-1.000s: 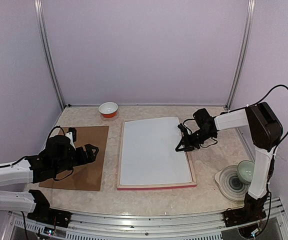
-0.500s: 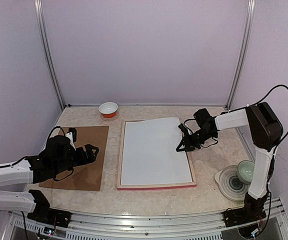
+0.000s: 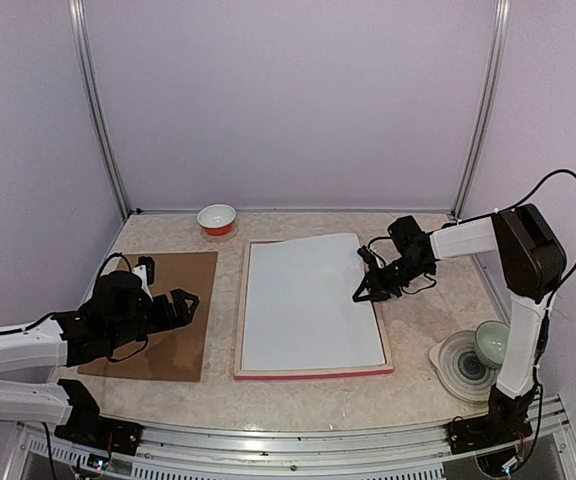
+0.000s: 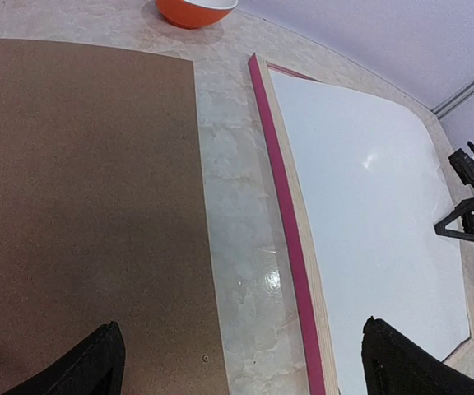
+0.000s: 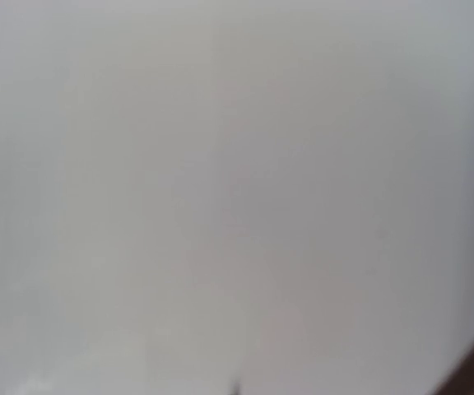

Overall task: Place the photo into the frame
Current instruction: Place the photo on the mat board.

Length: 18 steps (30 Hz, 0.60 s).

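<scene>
The right gripper (image 3: 360, 296) has its jaws closed, with the tips down at the right edge of the photo (image 3: 303, 305); whether they pinch the sheet cannot be told. The left gripper (image 3: 186, 305) hovers over the brown backing board (image 3: 183, 350), jaws wide apart and holding nothing. The photo lies white side up, its print hidden, not fully inside the pink-edged frame (image 3: 308, 373), which lies flat on the desk (image 3: 298, 405).

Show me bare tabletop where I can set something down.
Bare tabletop: the strip between the brown backing board and the frame, the near band in front of the frame, and the back right corner. Crowded: the right gripper at the frame's right edge, the plate and cup near right.
</scene>
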Available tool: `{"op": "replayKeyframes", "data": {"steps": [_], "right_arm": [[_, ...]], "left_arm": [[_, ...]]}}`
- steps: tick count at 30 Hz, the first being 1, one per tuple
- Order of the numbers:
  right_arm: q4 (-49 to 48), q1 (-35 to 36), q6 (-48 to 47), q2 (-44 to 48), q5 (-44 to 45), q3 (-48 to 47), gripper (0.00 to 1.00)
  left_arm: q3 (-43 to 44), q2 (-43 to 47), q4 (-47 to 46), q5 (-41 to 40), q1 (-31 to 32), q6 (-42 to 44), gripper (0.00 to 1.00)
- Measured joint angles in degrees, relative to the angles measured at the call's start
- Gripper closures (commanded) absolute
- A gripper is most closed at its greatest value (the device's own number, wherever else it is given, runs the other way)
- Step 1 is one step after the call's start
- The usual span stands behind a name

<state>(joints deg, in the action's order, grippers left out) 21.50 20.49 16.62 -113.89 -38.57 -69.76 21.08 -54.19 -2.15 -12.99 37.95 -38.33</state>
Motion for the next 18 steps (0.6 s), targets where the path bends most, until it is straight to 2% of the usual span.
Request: {"op": "replayKeyframes", "data": {"steps": [13, 18], "right_arm": [[0.5, 0.1, 0.3, 0.0, 0.3, -0.8, 0.76], [1.7, 0.4, 0.0, 0.3, 1.6, -1.0, 0.72]], "left_arm": [[0.0, -1.2, -0.5, 0.6, 0.0, 0.0, 0.01], [0.0, -1.4, -0.8, 0.6, 0.0, 0.0, 0.01]]}}
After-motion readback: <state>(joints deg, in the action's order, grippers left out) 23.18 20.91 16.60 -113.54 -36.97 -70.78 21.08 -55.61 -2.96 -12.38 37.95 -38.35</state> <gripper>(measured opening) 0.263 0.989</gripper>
